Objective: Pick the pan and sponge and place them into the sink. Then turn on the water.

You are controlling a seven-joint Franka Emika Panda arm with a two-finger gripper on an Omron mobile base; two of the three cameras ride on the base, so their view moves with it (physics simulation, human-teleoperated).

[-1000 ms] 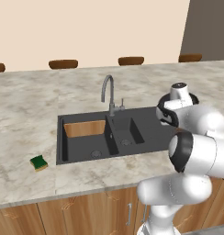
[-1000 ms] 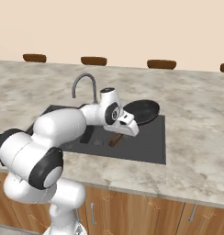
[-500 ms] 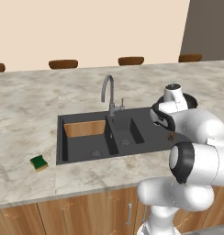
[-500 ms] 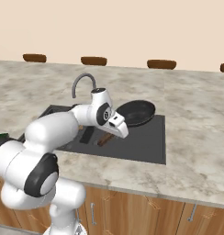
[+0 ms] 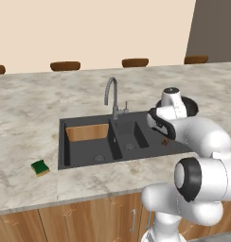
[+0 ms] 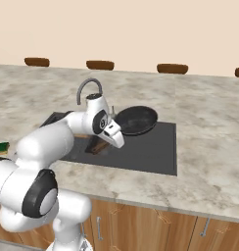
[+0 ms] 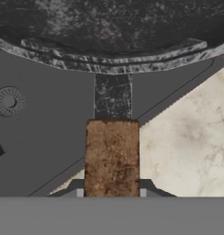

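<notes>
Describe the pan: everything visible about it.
The pan is round, shallow and black, with a mottled, dull dark inside and a raised rim. A short dark neck leads from the rim to a brown, wood-looking handle. It is tilted over the right part of the sink, above the flat drainboard. The pincer is shut on the handle's end, one finger at each side.

We see a kitchen. A long counter of pale grey speckled stone [image 5: 22, 113] holds a black sink with two bowls [image 5: 89, 146] and a tall grey curved tap [image 5: 111, 97]. Brown wooden cupboard doors with metal handles [image 6: 155, 228] sit under the counter. A small green and yellow sponge [image 5: 40, 167] lies by the sink.
</notes>
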